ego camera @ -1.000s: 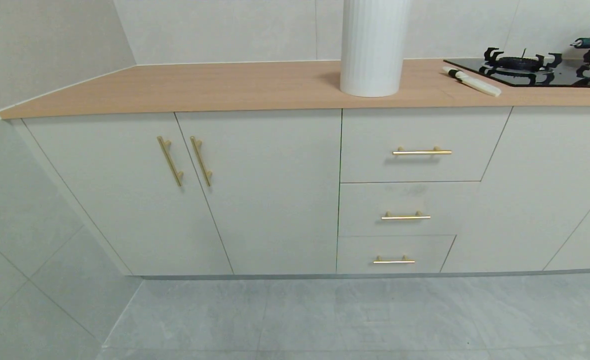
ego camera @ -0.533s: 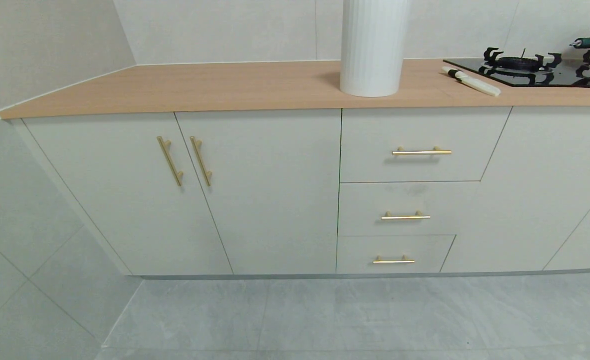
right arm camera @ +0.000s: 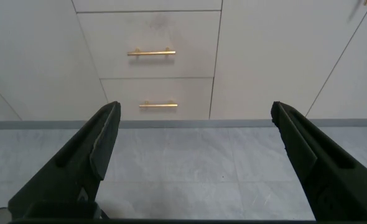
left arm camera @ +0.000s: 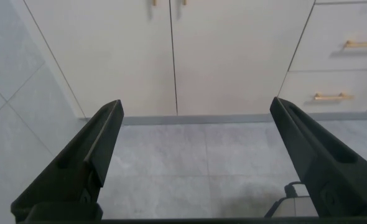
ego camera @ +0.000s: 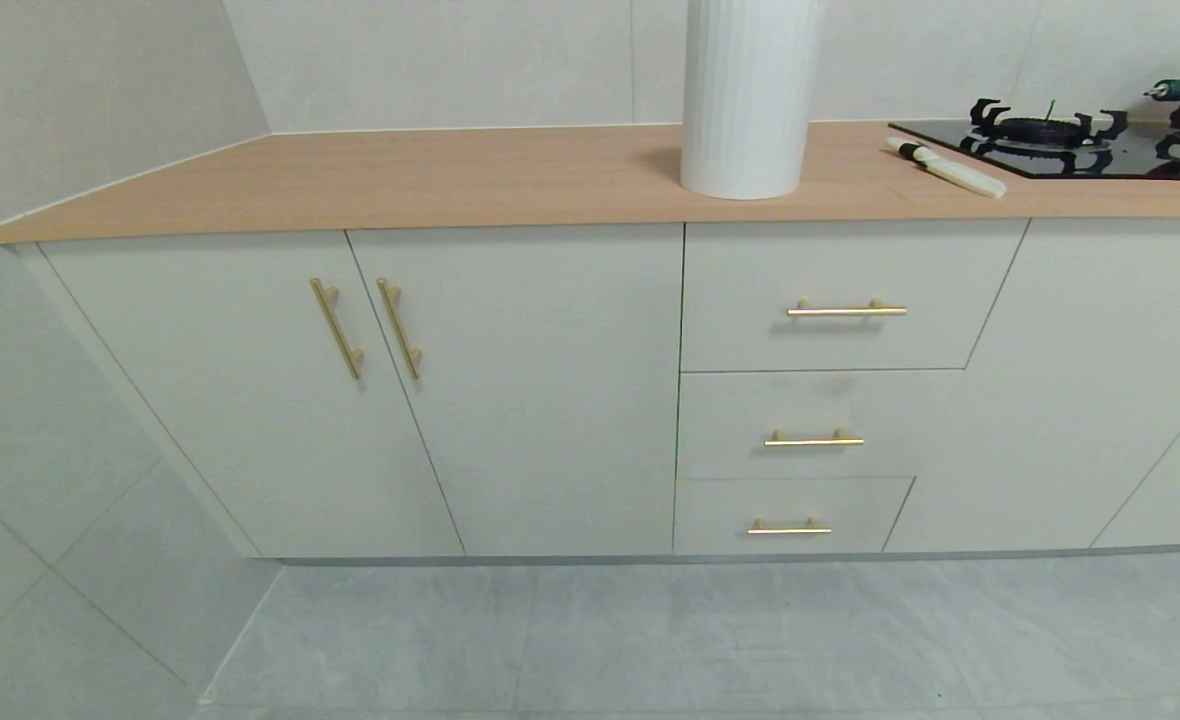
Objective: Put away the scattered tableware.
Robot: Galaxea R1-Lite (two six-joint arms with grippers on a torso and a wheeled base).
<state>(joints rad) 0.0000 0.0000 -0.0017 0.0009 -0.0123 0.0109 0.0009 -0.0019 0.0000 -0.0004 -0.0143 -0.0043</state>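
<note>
A pale knife with a dark band point(ego camera: 943, 165) lies on the wooden countertop point(ego camera: 400, 180), just left of the black gas stove point(ego camera: 1070, 140). A tall white ribbed cylinder point(ego camera: 747, 95) stands on the counter left of the knife. My left gripper point(left arm camera: 193, 143) is open, low above the grey floor, facing the double cabinet doors point(left arm camera: 171, 56). My right gripper point(right arm camera: 193, 146) is open too, low above the floor, facing the lower drawers point(right arm camera: 152, 54). Neither holds anything.
Beige cabinets run under the counter: two doors with gold handles point(ego camera: 365, 325) on the left, three drawers with gold bar handles point(ego camera: 845, 310) in the middle. A tiled wall point(ego camera: 70, 300) closes the left side. Grey floor tiles point(ego camera: 650, 640) stretch before the cabinets.
The whole head view has shifted slightly downward, so the camera moved; counter, knife and cabinets keep their places relative to each other.
</note>
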